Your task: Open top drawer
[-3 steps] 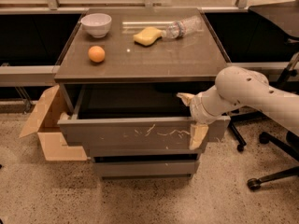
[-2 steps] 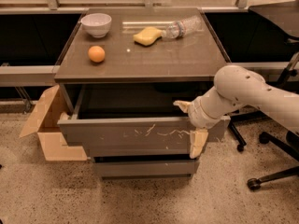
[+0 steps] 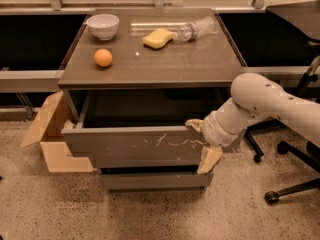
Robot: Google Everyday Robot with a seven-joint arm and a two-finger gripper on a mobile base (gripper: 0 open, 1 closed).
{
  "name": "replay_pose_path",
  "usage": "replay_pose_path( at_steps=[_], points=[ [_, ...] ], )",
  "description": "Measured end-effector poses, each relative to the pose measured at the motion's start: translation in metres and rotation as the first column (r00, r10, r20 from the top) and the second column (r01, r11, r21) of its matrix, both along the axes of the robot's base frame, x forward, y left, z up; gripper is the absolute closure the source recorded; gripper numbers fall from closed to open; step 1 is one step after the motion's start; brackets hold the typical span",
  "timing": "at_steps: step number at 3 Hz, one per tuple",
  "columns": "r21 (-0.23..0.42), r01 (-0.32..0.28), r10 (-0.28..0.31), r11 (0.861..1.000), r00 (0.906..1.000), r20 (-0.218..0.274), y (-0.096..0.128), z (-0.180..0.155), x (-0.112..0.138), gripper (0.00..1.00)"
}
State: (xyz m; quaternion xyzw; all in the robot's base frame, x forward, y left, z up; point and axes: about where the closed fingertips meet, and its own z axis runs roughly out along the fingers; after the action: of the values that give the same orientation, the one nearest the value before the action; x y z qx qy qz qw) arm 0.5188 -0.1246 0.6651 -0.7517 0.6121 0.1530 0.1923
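The top drawer (image 3: 135,146) is a wide grey-brown front with white scratch marks, and it stands pulled out from the cabinet with its dark inside showing. My gripper (image 3: 201,142) is at the drawer front's right end. One beige finger (image 3: 193,125) rests at the front's top edge and the other finger (image 3: 209,159) hangs down in front of its lower right corner. The fingers are spread apart. The white arm (image 3: 265,101) comes in from the right.
On the cabinet top (image 3: 155,59) are a white bowl (image 3: 103,25), an orange (image 3: 103,58), a yellow sponge (image 3: 157,38) and a lying plastic bottle (image 3: 197,29). A cardboard box (image 3: 50,139) stands left of the cabinet. Office chair legs (image 3: 290,184) are at the right.
My gripper has lowered a little onto the right end of the drawer front. The drawer itself has barely moved.
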Motion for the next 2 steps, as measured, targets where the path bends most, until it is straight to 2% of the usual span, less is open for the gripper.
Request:
replay_pose_path(
  at_steps=[1,2],
  points=[
    [0.003,0.012,-0.012,1.0,0.9996,-0.024,-0.0006,0.0021,-0.0152,0.5],
    [0.004,0.022,-0.022,1.0,0.9996,-0.019,-0.0011,0.009,-0.0229,0.73]
  ],
)
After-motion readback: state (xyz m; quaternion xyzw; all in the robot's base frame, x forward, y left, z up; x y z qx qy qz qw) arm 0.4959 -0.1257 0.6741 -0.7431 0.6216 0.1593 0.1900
